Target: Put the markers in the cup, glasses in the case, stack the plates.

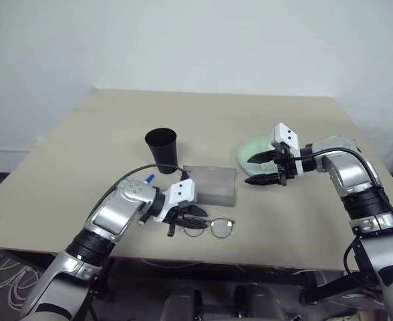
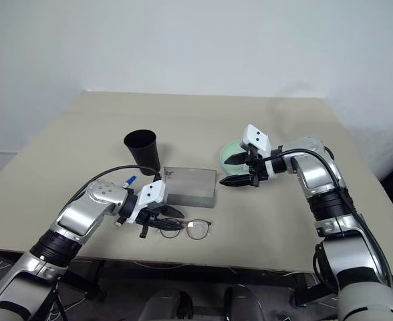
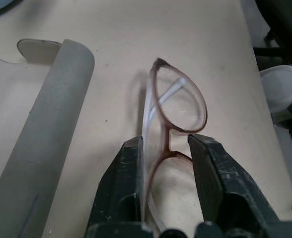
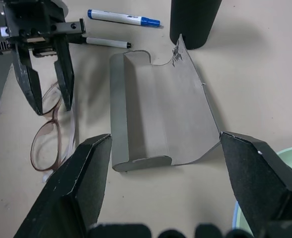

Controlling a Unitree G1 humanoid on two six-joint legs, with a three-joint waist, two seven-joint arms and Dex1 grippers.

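On the beige bench (image 1: 283,221) you see your left gripper (image 1: 185,215) low at the near edge, with its two black fingers (image 3: 125,191) standing on either side of the glasses (image 1: 210,227). In the left wrist view the fingers are around the frame near the bridge, one finger on the outer side of the folded temples and the other on the lens side; they look close to the frame, but you cannot tell if they already press it, and the glasses lie on the bench surface. The case (image 1: 210,184) is just behind the glasses, open, with its lid laid back flat toward the cup (image 1: 161,149). The black cup stands upright just behind the left corner of the case. The two markers lie on the bench beside the left arm, between the cup and the left gripper: the blue-capped marker (image 4: 123,18) is nearer to the cup, and the black-capped marker (image 4: 108,43) is just beside it, nearer to the gripper. Your right gripper (image 1: 260,169) hangs above the bench to the right of the case, its jaws wide apart and holding nothing, pointing toward the case. Behind and under it you see the mint green plate (image 1: 250,150); in the right wrist view a light blue rim (image 4: 235,215) shows at its edge, as if that plate lies under the green one.
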